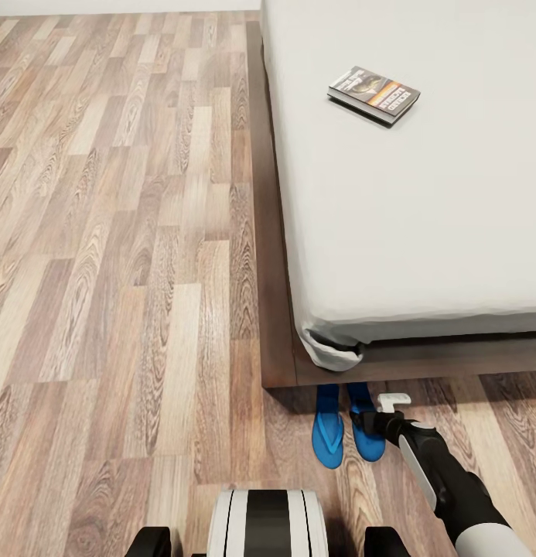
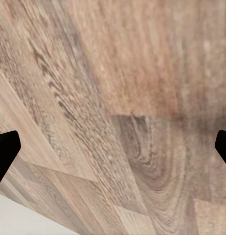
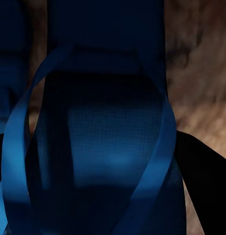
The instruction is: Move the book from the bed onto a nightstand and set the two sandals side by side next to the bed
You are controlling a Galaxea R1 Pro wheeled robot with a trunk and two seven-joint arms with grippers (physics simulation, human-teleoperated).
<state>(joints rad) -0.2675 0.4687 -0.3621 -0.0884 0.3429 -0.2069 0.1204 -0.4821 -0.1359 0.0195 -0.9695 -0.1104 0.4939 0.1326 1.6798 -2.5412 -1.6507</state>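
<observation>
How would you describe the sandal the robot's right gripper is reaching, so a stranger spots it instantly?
Find the bed and its near wooden corner. Two blue sandals lie side by side on the floor there, heels under the frame. It is the right-hand sandal, beneath the right gripper.

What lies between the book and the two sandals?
In the head view, bare grey mattress stretches from the book to the bed's dark frame; the sandals poke out below it.
</observation>
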